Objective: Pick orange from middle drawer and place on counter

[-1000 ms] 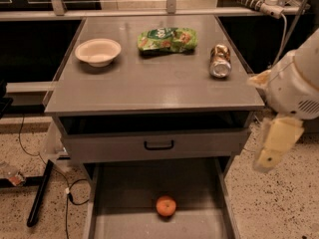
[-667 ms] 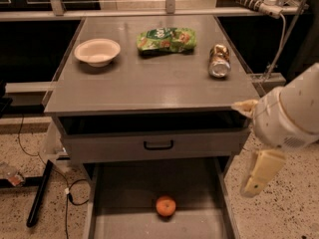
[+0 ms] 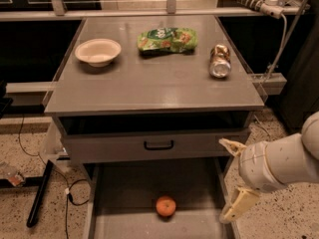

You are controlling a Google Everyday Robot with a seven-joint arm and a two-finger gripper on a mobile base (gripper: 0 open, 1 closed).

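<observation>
We see the orange (image 3: 166, 206) as a plain bright orange against the dull grey floor of the middle drawer (image 3: 127, 193). The counter (image 3: 159, 86) is the same matte grey, unpatterned. On it the bowl (image 3: 98, 51) is off-white, the bag (image 3: 167, 39) is green with white and orange-red markings, and the can (image 3: 220, 61) is shiny silver with a coppery tint. The drawer front (image 3: 114, 147) is grey with a black handle (image 3: 158, 145). The gripper (image 3: 224, 179), at lower right beside the open drawer, has pale cream fingers spread apart, on a white arm (image 3: 284, 161). The ground (image 3: 284, 218) is beige, speckled with dark flecks.
</observation>
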